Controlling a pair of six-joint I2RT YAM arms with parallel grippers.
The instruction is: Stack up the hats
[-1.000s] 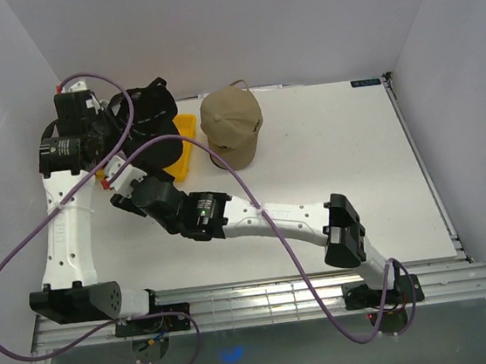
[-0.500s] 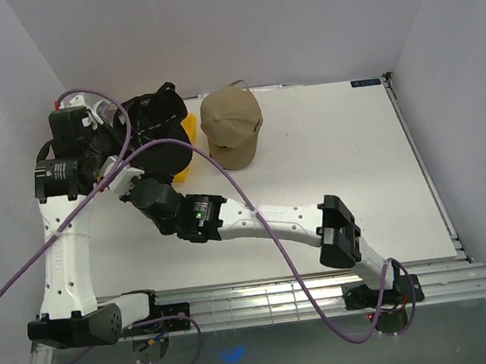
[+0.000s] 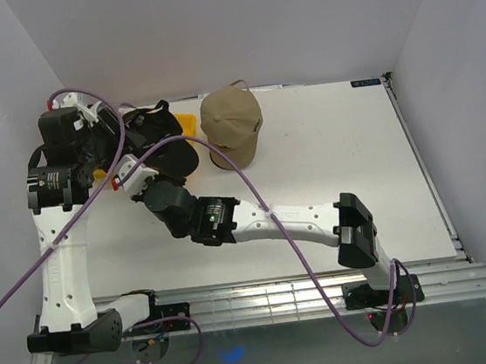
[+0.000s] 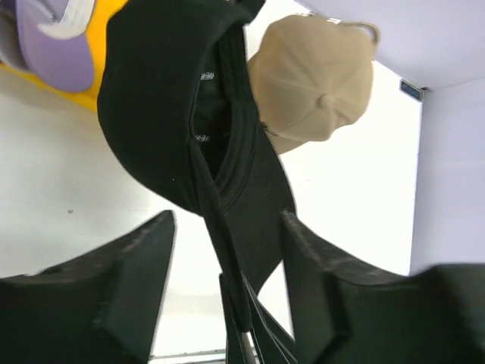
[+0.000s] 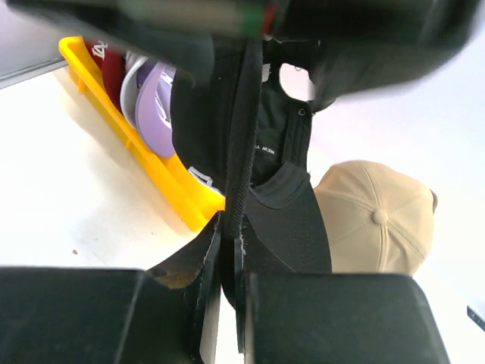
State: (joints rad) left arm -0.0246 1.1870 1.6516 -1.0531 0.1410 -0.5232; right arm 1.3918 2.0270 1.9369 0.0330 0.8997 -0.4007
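Left wrist view: our black cap point(image 4: 159, 114) runs crown upper left, brim lower centre, beside the beige cap point(image 4: 322, 91). Our left gripper point(image 4: 227, 218) gapes around it; the right gripper point(image 5: 229, 227) pinches its edge. We see it has shifted slightly right since, still partly covering the yellow tray point(image 3: 185, 121).

Hanging cap point(image 4: 167, 114) over tray point(image 5: 163, 178), caps point(image 5: 155, 102) inside; lone cap point(image 3: 233, 130) on table point(image 3: 328, 155), right of tray.

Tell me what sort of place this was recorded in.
Probably a lab robot workcell: bare white walls box in a white table, both arms are bolted to a metal rail, and caps wait in a yellow tray.
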